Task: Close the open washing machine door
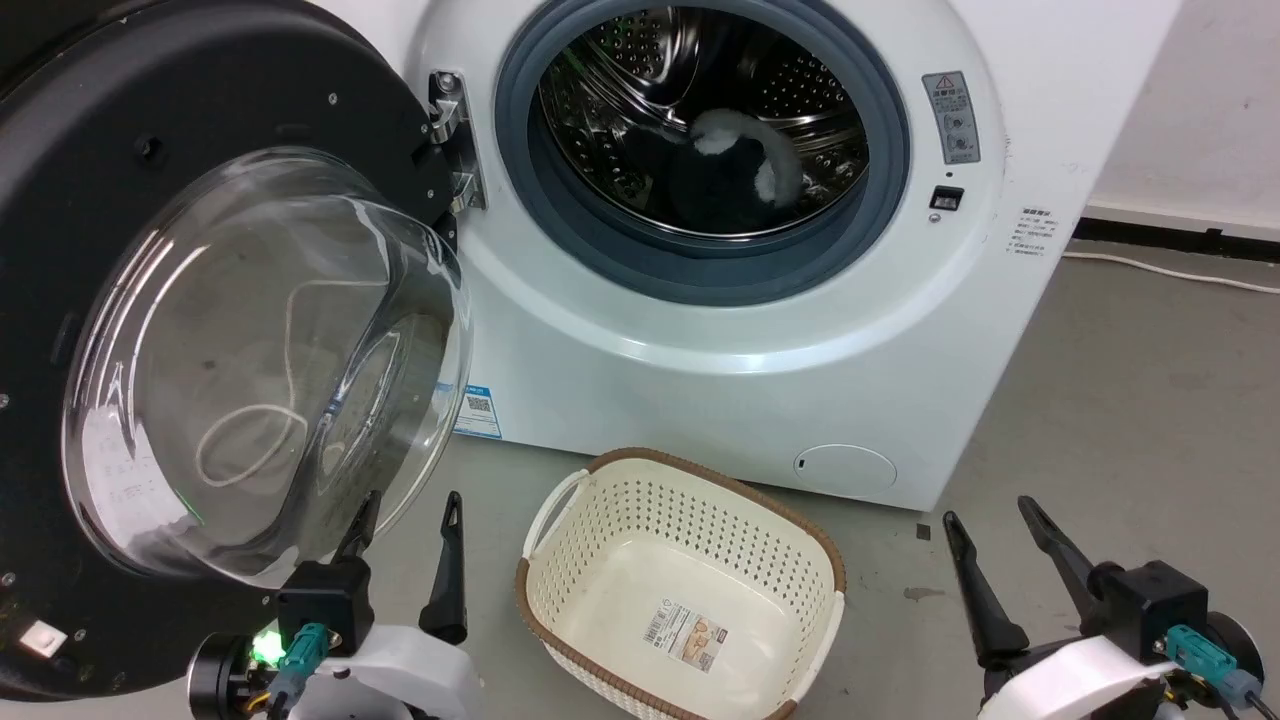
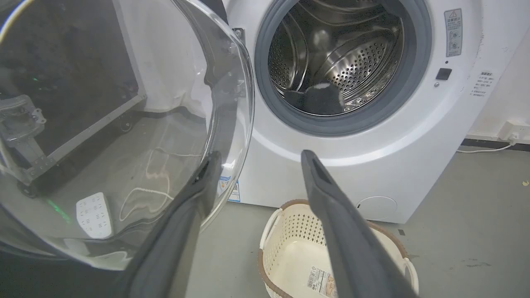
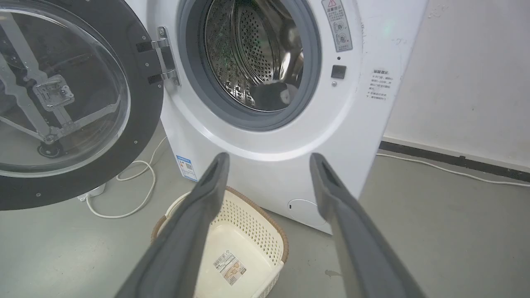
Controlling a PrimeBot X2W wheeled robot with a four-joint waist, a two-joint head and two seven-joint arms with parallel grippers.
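Left gripper (image 1: 412, 497): jaws spread wide, nothing between them. Right gripper (image 1: 987, 508): jaws spread the same way, nothing held.

Washing machine door (image 1: 200, 300): swung fully open, hanging on its metal hinge (image 1: 455, 140) at the left side of the machine's opening. It has a black rim, and the bulging clear glass bowl faces the robot. The door sits above and to the left of the left jaws.

Outer left finger (image 1: 358, 528): in the head view its tip overlaps the lower edge of the glass bowl. In the left wrist view the same finger lies across the bowl's edge. Whether it touches or stands just off: cannot tell. The inner left finger is apart from the door, with grey floor (image 1: 1100, 400) behind it.

Washing machine (image 1: 760, 330): white, ahead of both jaw pairs and beyond the fingertips. The steel drum (image 1: 620, 90) is perforated, with a dark cloth (image 1: 700, 185) bearing a pale patch at the bottom. A small round flap (image 1: 845, 468) sits low on the front, nearer the right jaws than the left.

Basket (image 1: 690, 520): cream, perforated, brown rim, on the floor between the two grippers, just in front of the machine. A label is stuck on its bottom.

Right jaws: well apart from the door, with the basket in between. A white cable (image 3: 140, 194) lies looped on the floor under the door, to the left of the right jaws in the right wrist view.
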